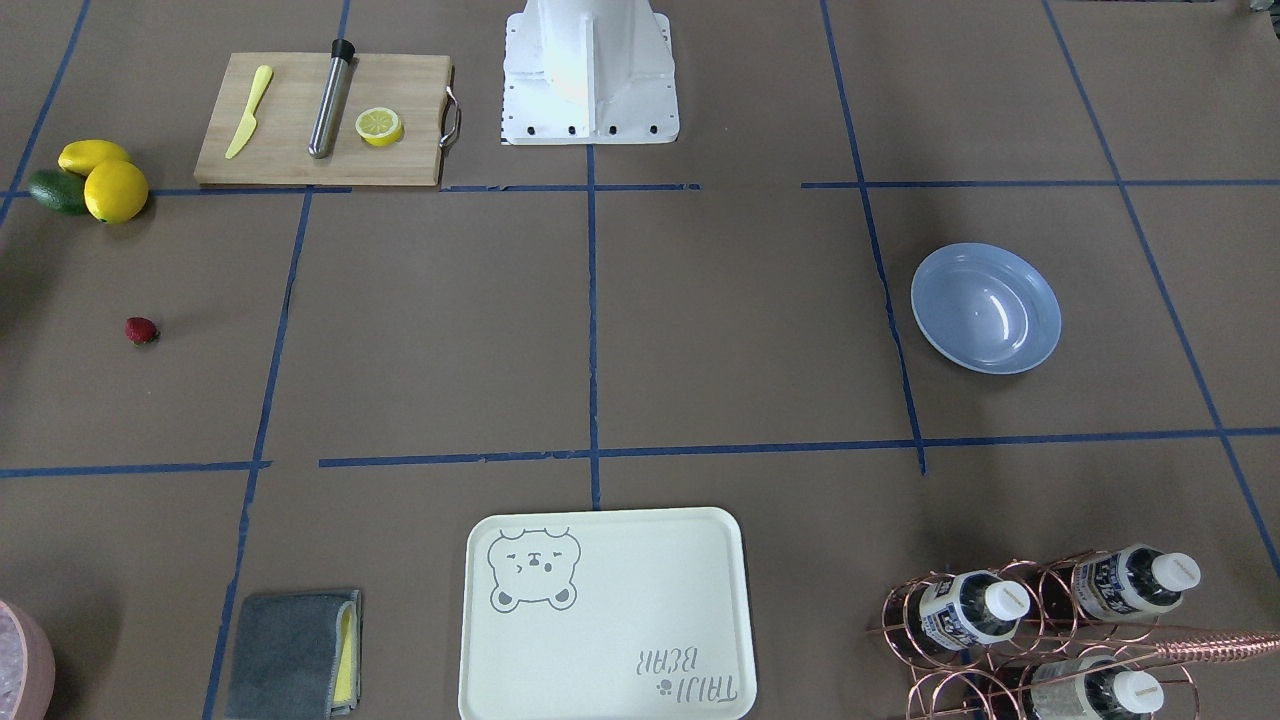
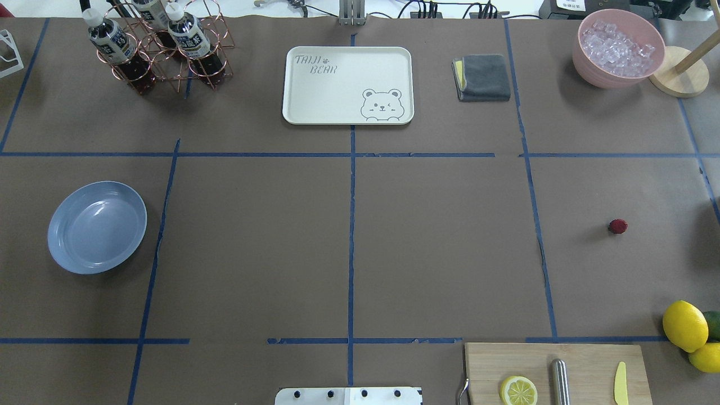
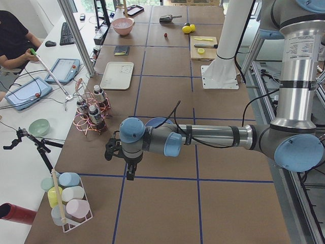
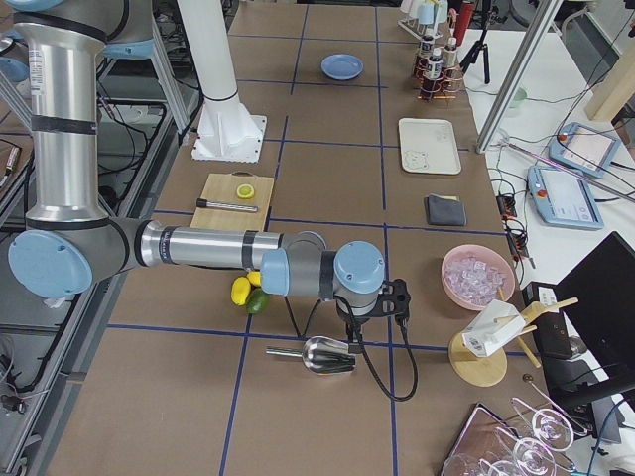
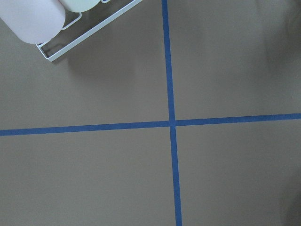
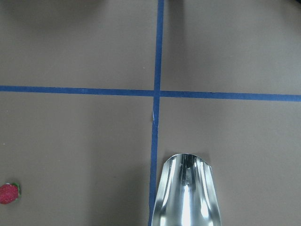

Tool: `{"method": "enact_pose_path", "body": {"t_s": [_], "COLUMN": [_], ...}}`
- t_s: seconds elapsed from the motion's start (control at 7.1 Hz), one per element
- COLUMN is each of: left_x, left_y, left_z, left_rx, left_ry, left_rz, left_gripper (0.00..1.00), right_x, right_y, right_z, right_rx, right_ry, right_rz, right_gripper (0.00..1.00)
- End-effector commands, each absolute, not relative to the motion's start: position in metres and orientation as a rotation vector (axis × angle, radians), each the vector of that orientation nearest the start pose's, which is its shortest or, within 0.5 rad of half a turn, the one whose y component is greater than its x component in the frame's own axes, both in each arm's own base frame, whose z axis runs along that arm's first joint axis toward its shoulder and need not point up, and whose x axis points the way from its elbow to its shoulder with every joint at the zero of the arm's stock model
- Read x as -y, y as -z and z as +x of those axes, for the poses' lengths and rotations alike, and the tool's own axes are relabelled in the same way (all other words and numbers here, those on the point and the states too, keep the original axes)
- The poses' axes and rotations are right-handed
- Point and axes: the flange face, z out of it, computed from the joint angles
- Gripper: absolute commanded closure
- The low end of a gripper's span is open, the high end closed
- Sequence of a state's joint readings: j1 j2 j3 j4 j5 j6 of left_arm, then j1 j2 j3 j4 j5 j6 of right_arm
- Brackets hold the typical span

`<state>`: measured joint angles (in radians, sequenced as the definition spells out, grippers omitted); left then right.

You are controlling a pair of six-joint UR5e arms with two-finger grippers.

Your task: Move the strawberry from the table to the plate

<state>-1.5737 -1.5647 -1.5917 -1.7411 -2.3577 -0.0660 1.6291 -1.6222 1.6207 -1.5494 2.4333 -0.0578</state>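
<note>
The strawberry (image 2: pixel 617 226) is a tiny dark red berry lying alone on the brown-paper table (image 2: pixel 439 242), towards the robot's right; it also shows as the strawberry (image 1: pixel 141 330) and, at the lower left edge of the right wrist view, the strawberry (image 6: pixel 8 193). Far across the table on the robot's left sits the light blue plate (image 2: pixel 97 226), plate (image 1: pixel 985 308), with nothing in it. My left gripper (image 3: pixel 131 174) hangs over the table's left end, beyond the plate. My right gripper (image 4: pixel 350 333) hovers over the table's right part by a metal scoop. I cannot tell whether either is open or shut.
A cutting board (image 2: pixel 557 374) carries a lemon half, a steel tube and a yellow knife, with lemons (image 2: pixel 684 325) and an avocado beside it. At the far edge stand a bear tray (image 2: pixel 347 84), a folded cloth (image 2: pixel 482 77), a bottle rack (image 2: pixel 160 48) and a pink ice bowl (image 2: pixel 619 48). A metal scoop (image 6: pixel 188 193) lies below the right wrist.
</note>
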Motion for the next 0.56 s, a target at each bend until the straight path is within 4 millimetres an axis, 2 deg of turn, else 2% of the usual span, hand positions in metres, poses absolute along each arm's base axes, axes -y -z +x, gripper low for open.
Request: {"method": "enact_pose_path", "body": {"t_s": [0.0, 0.28, 0.42], "left_x": [0.5, 0.498, 0.5], "left_y": [-0.632, -0.63, -0.628], "left_z": [-0.064, -0.06, -0.05], "left_rx": [-0.789, -0.792, -0.798], "left_ry": [-0.01, -0.022, -0.045], "left_rz": [0.153, 0.164, 0.164], "left_gripper": [0.0, 0.0, 0.0], "right_x": [0.466, 0.467, 0.468], "right_y": [-0.651, -0.649, -0.649], "right_z": [0.084, 0.084, 0.084], "right_rx": [0.872, 0.878, 0.878], "right_ry": [0.007, 0.002, 0.003], "right_rz": [0.068, 0.068, 0.069], "right_gripper": [0.0, 0.0, 0.0]}}
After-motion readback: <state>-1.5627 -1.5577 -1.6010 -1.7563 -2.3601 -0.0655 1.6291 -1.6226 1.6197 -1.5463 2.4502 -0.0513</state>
